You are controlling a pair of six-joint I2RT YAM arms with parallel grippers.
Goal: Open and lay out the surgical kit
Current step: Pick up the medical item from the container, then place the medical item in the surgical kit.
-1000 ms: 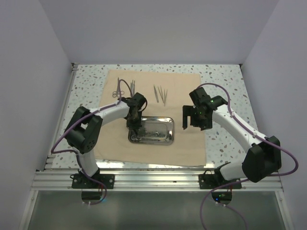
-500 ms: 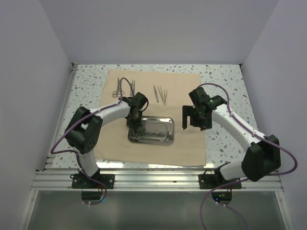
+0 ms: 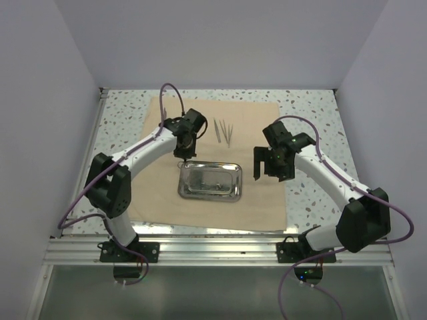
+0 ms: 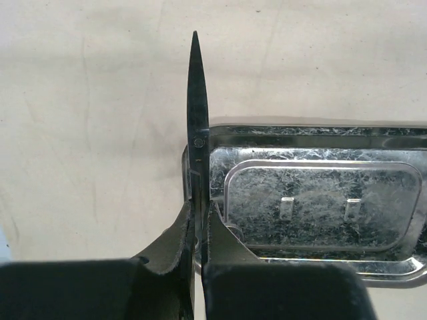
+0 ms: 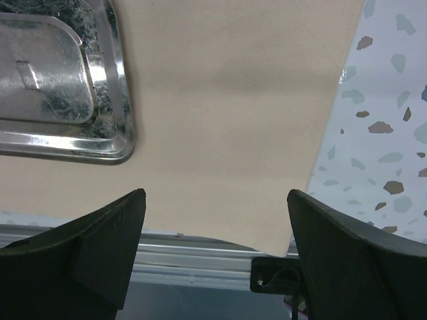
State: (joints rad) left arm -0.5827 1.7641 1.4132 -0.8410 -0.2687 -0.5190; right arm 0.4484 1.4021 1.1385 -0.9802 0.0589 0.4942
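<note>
The beige cloth wrap (image 3: 213, 207) lies spread flat on the table. The steel tray (image 3: 209, 197) sits on it near the middle. My left gripper (image 3: 181, 155) hovers just past the tray's far left corner, shut on thin silvery scissors (image 4: 195, 100). Their closed blades point away from the fingers, over the cloth (image 4: 87, 133) and beside the tray's rim (image 4: 300, 131). Several tweezer-like instruments (image 3: 224, 131) lie in a row on the cloth behind the tray. My right gripper (image 3: 267, 167) hangs open above the cloth right of the tray (image 5: 123, 100), with nothing between its fingers (image 5: 113, 227).
Speckled terrazzo table top (image 3: 313, 120) borders the cloth on all sides. An aluminium rail (image 3: 213, 248) runs along the near edge, also seen below the right gripper (image 5: 193, 267). Plain walls close in the left, right and back.
My left gripper closed on the scissors at the tray's left end, then lifted them out and moved toward the back of the cloth. The right arm has stayed still.
</note>
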